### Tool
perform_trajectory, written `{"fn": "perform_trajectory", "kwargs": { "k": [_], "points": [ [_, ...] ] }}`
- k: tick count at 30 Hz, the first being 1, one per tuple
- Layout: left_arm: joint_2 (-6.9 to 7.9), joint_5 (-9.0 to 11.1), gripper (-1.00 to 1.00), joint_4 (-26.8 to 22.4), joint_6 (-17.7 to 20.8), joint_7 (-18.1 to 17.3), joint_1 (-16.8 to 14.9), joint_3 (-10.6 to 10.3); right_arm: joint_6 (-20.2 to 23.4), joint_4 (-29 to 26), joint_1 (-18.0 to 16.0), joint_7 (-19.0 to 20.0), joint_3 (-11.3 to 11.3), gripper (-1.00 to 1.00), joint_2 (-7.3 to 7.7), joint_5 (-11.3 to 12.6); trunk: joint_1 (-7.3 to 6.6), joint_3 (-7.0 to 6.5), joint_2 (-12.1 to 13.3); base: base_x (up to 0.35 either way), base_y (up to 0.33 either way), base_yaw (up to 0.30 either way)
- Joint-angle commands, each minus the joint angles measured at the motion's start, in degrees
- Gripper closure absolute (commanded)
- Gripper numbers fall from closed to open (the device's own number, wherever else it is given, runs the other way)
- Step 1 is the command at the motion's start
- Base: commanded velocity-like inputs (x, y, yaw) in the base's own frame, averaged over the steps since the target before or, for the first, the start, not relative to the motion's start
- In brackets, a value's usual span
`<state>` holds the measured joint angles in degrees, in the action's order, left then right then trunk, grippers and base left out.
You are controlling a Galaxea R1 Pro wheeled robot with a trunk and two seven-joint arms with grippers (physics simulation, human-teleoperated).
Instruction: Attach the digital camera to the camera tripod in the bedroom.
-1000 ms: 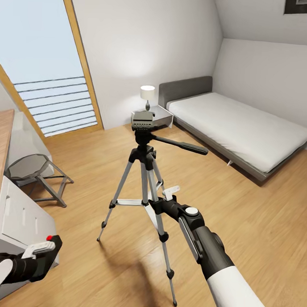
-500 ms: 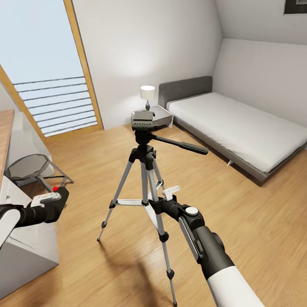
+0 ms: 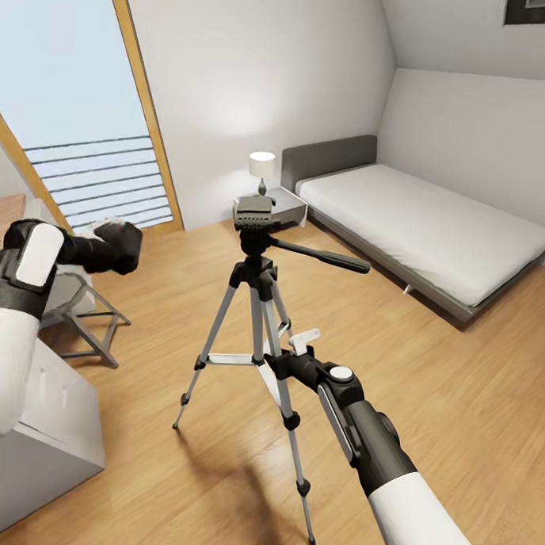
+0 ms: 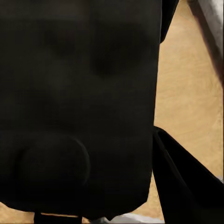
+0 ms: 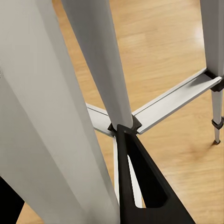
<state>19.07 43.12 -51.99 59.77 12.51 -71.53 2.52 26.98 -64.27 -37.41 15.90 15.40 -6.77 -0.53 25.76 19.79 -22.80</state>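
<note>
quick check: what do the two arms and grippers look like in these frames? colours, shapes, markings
Both arms match: white tubular forearm, black wrist section, black gripper body with black fingers. The left arm carries a rounded white panel on its black wrist. The right arm has a white round cap and a grey strip along its black wrist; the right gripper ends in slim black fingers. No loose cables or lettering visible.

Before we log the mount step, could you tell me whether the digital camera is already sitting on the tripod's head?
No, the camera tripod head plate is bare, and the left hand holds the digital camera off to the side.
</note>
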Motion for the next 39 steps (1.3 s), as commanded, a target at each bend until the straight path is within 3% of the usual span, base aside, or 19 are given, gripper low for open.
{"fn": "perform_trajectory", "kwargs": {
  "k": [1, 3, 4, 5, 8, 15, 23, 30, 39],
  "points": [
    [-2.27, 1.52, 1.0, 1.87, 0.23, 0.47, -4.03, -0.02, 1.06, 3.15, -0.04, -0.17, -0.11, 1.0, 0.01, -4.04, 0.02, 0.12, -0.11, 0.0, 0.0, 0.0],
    [-4.22, 1.35, 1.0, 4.06, 0.23, 0.48, -7.34, -0.13, 1.05, 3.13, -0.04, -0.16, -0.11, 1.0, 0.04, -4.04, 0.02, 0.12, -0.11, 0.0, 0.0, 0.0],
    [-6.02, 1.22, 1.0, 6.14, 0.22, 0.49, -10.68, -0.28, 1.05, 3.12, -0.05, -0.16, -0.11, 1.0, 0.06, -4.04, 0.02, 0.12, -0.11, 0.0, 0.0, 0.0],
    [-10.51, 1.06, 1.0, 11.14, 0.18, 0.49, -20.86, -0.63, 1.06, 3.1, -0.05, -0.17, -0.11, 1.0, 0.09, -4.04, 0.02, 0.12, -0.11, 0.0, 0.0, 0.0],
    [-13.24, 1.02, 1.0, 12.89, 0.19, 0.5, -26.12, -0.86, 1.11, 3.1, -0.04, -0.17, -0.11, 1.0, 0.09, -4.04, 0.02, 0.12, -0.11, 0.0, 0.0, 0.0],
    [-17.78, 0.92, 1.0, 13.42, 0.17, 0.55, -30.13, -1.19, 1.23, 3.1, -0.06, -0.13, -0.11, 1.0, 0.09, -4.04, 0.02, 0.12, -0.11, 0.0, 0.0, 0.0],
    [-18.32, 0.79, 1.0, 12.96, 0.17, 0.58, -30.48, -1.55, 1.24, 3.13, -0.04, -0.09, -0.11, 1.0, 0.09, -4.03, 0.02, 0.12, -0.11, 0.0, 0.0, 0.0],
    [-18.7, 0.77, 1.0, 10.01, 0.04, 0.51, -30.51, -4.37, 1.31, 3.41, -0.05, -0.14, -0.11, 1.0, 0.09, -4.03, 0.02, 0.12, -0.11, 0.0, 0.0, 0.0],
    [-20.05, 1.21, 1.0, 10.48, -0.78, 0.16, -30.47, -5.56, 1.07, 3.53, -0.05, -0.17, -0.11, 1.0, 0.09, -3.93, 0.02, 0.12, -0.11, 0.0, 0.0, 0.0]
  ]
}}
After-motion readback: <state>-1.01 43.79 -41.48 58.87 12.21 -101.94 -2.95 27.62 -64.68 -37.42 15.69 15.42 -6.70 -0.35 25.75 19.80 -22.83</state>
